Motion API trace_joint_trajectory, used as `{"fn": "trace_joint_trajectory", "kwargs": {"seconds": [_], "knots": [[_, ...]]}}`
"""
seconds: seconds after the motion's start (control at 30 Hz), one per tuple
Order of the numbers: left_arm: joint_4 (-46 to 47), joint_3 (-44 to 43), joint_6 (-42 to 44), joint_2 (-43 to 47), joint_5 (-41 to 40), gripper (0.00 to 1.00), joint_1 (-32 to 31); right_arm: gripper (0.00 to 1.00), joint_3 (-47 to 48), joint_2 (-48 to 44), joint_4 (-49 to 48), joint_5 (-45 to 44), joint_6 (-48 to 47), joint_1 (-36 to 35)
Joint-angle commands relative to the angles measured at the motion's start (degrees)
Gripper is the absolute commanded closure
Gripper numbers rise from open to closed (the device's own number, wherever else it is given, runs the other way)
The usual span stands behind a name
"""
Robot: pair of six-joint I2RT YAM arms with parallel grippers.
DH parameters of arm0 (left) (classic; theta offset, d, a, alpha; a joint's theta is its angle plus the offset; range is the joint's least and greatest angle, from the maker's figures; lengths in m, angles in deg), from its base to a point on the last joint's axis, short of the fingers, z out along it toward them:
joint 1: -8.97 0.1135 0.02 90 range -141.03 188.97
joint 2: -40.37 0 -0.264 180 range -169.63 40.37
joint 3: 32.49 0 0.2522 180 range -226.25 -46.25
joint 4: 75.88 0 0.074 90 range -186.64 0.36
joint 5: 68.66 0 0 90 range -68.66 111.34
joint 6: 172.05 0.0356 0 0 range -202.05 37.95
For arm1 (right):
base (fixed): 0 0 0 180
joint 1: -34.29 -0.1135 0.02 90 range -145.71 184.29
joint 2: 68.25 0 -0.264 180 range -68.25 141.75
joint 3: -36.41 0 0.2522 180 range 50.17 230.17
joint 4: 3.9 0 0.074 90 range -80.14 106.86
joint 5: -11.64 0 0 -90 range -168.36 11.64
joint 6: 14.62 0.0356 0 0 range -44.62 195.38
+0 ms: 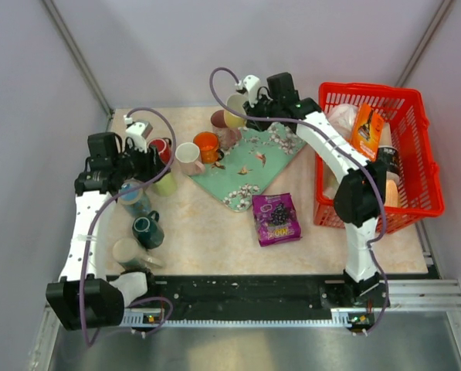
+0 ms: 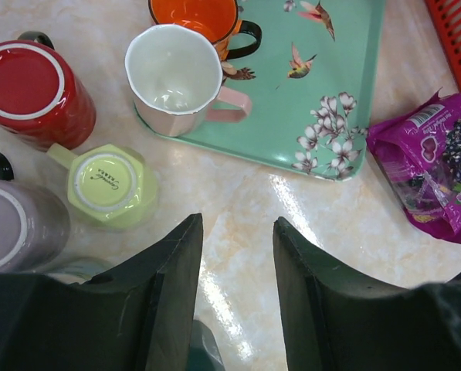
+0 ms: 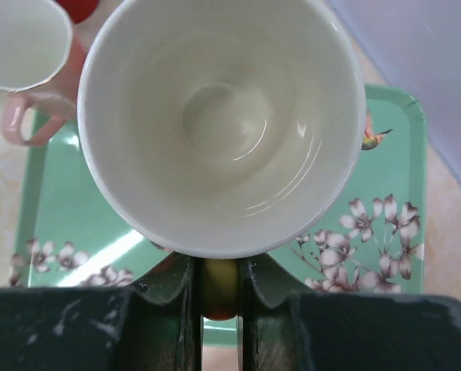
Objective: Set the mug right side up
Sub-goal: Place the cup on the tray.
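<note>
Facing up, the lime mug [image 2: 110, 185] base carries unreadable cursive print.

**Little legible print on the table**

The underside of the overturned yellow-green mug [image 2: 106, 184] carries a small dark maker's mark in script with a line of tiny print beneath it; neither can be made out. The purple snack packet [image 2: 435, 166] bears a white barcode label at its top corner and pale lettering cut off by the frame edge, not readable. The orange packet [image 1: 367, 131] in the red basket [image 1: 415, 100] shows print too small to read.
</note>
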Motion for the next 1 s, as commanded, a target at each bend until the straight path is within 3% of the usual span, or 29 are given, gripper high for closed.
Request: {"fn": "trace_joint_trajectory", "kwargs": {"seconds": [0.0, 0.3, 0.97], "knots": [[1.86, -1.4, 2.59, -1.12, 2.55, 0.53, -0.33, 1.0, 8.93, 4.15, -3.56, -3.85, 2.64, 2.06], [-3.17, -1.23, 6.56, 1.25, 0.88, 0.53, -0.51, 1.0, 19.39, 16.89, -5.15, -13.78, 3.43, 3.38], [-2.55, 1.41, 5.42, 1.69, 2.72, 0.53, 1.25, 1.0, 28.28, 29.91, -3.04, -14.58, 9.67, 3.38]]}}
